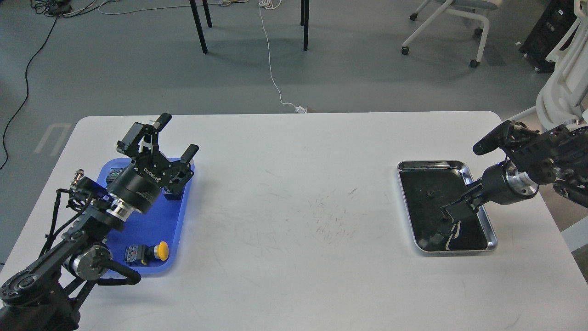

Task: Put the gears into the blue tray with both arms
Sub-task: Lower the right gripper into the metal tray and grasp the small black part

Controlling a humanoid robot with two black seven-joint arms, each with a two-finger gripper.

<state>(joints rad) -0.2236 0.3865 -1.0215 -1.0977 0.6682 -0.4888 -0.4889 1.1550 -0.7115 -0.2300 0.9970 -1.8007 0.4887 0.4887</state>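
Observation:
One gear [430, 193], a tiny black toothed wheel, lies in the far half of the silver tray [492, 235] at the right. My right gripper [452, 214] is coming down above the near half of that tray. It looks dark and side-on, so its fingers cannot be told apart. A second gear is not visible; the gripper covers that spot. The blue tray [151, 220] lies at the left. My left gripper [177, 135] hovers open and empty over its far right corner.
In the blue tray lie a yellow-capped push-button switch [160, 250] near the front and more switches [172, 193] under my left gripper. The white table [294, 207] shows scuff marks at its middle. Chairs and cables stand on the floor beyond.

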